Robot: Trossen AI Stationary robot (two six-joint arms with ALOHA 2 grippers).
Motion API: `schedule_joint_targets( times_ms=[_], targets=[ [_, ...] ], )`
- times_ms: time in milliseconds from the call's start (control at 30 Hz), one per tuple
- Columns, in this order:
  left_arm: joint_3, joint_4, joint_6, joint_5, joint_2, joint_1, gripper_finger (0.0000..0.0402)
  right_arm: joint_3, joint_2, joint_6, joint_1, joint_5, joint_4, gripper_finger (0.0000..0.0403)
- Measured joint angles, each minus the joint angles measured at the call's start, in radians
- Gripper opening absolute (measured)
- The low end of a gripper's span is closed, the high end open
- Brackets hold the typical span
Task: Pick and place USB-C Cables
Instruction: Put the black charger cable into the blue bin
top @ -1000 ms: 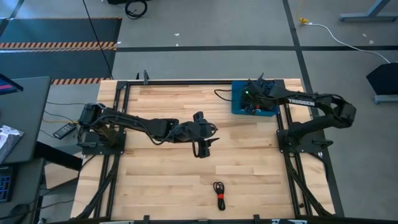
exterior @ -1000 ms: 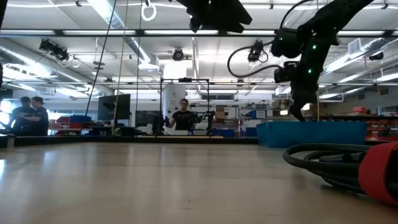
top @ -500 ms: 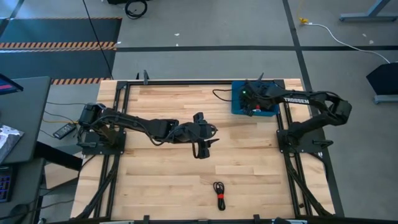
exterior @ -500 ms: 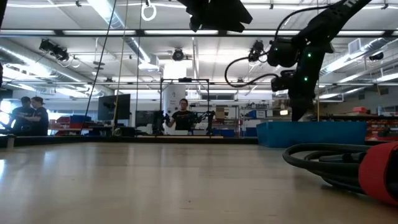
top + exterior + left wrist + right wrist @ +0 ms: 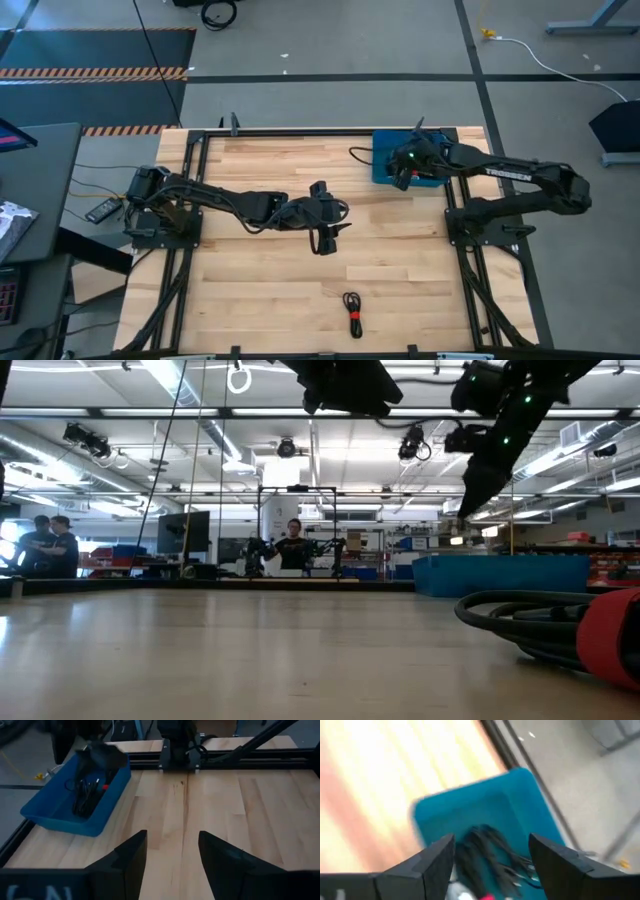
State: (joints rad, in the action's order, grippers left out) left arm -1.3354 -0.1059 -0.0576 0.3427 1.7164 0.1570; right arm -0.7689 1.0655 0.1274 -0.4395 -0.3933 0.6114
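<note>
Right tool (image 5: 402,172) hovers released over the blue tray (image 5: 381,160), where several cables (image 5: 86,796) lie. Left tool (image 5: 326,238) waits released at mid-surface. One cable (image 5: 352,313) lies near the front edge; light and floppy, probably best pinched at its red band.

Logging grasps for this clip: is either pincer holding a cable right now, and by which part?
Nothing is held. The right pincer is open above the blue tray of cables; the left pincer is open over bare table.
</note>
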Motion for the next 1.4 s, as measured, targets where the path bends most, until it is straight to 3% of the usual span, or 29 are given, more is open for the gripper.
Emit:
schedule_joint_targets(
  times_ms=[167,333,467,567,700,967,1400],
  targets=[
    [0.0,-0.004,-0.033,-0.072,0.0,0.0,0.0185,0.0,-0.093,-0.103,0.074,0.198,0.008,0.0259],
    [0.0,-0.027,-0.032,-0.249,0.0,0.022,0.0185,0.0,-0.161,-0.139,0.173,0.44,0.011,0.0256],
    [0.0,-0.098,-0.004,-0.263,0.0,0.063,0.0185,0.0,-0.17,-0.122,0.274,0.63,0.042,0.0256],
    [0.0,-0.114,-0.009,-0.265,0.005,0.09,0.0185,0.0,-0.165,-0.136,0.356,0.639,0.049,0.0256],
    [-0.001,-0.1,-0.014,-0.265,0.04,0.133,0.0185,0.0,-0.165,-0.136,0.439,0.571,0.052,0.0256],
    [-0.001,-0.061,-0.064,-0.302,0.14,0.194,0.0185,0.0,-0.165,-0.183,0.524,0.549,0.016,0.0256],
    [-0.001,0.096,-0.055,-0.3,0.267,0.207,0.0185,0.0,-0.164,-0.26,0.657,0.551,-0.039,0.0253]
  ],
)
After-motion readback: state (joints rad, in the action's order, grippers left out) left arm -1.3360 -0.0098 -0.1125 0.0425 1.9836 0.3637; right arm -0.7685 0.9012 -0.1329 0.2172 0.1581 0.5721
